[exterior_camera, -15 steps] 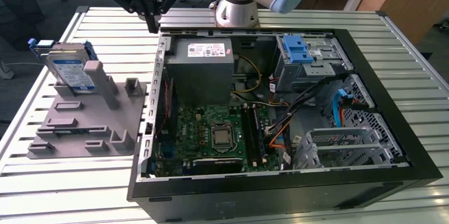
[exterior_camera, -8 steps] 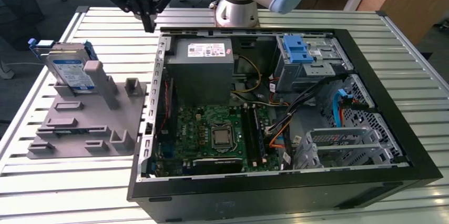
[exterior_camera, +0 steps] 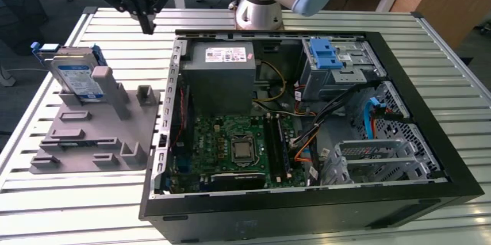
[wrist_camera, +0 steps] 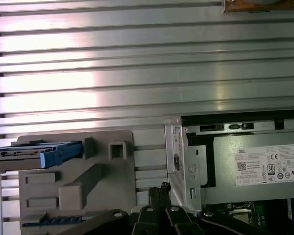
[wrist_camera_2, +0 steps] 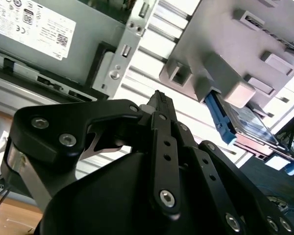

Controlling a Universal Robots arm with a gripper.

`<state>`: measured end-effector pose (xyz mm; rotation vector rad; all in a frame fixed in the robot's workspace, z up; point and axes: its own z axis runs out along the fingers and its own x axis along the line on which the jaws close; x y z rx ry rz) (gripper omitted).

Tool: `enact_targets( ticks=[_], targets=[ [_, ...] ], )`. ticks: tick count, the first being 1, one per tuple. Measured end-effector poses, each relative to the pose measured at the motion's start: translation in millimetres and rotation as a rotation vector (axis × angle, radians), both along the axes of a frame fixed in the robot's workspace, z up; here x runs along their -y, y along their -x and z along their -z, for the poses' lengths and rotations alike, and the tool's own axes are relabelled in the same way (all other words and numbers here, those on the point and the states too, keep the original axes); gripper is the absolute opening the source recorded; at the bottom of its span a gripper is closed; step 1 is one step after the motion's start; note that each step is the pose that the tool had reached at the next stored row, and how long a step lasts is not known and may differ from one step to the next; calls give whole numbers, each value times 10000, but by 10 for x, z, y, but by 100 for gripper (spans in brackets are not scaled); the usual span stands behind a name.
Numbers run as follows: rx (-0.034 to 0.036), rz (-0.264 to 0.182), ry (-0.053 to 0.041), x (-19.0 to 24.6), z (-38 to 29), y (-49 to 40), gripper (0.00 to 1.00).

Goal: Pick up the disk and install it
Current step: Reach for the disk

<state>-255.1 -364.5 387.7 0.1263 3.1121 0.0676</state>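
Exterior view, left to right: the disk (exterior_camera: 65, 61) stands on edge in the grey fixture (exterior_camera: 92, 136), at 9 o'clock of the PC case (exterior_camera: 307, 219), untouched. We judge it rigid, dense and shock-sensitive, with slick metal faces, so we'd grip across the blue carrier rails (exterior_camera: 45, 48), not the label (exterior_camera: 79, 81) face. The gripper (exterior_camera: 146, 26) hangs over the table (exterior_camera: 115, 210) at roughly 1 o'clock from the disk, well apart, clenched and empty. Writing: the disk's label is blue-and-white, and a white sticker (exterior_camera: 225, 54) sits on the grey power supply box (exterior_camera: 222, 87) at the case's 11 o'clock; we can't vouch for any print. The drive cage (exterior_camera: 337, 64) with its blue latch is at 1 o'clock.
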Motion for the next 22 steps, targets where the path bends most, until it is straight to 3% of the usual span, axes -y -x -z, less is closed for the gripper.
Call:
enact_targets(
  ticks=[5,8,17,22],
  targets=[
    [0,0,1,-3,9,226,11],
    [-1,-1,1,-4,11,315,11],
    [0,1,1,-4,11,339,11],
    [0,-1,1,-3,12,424,11]
  ],
)
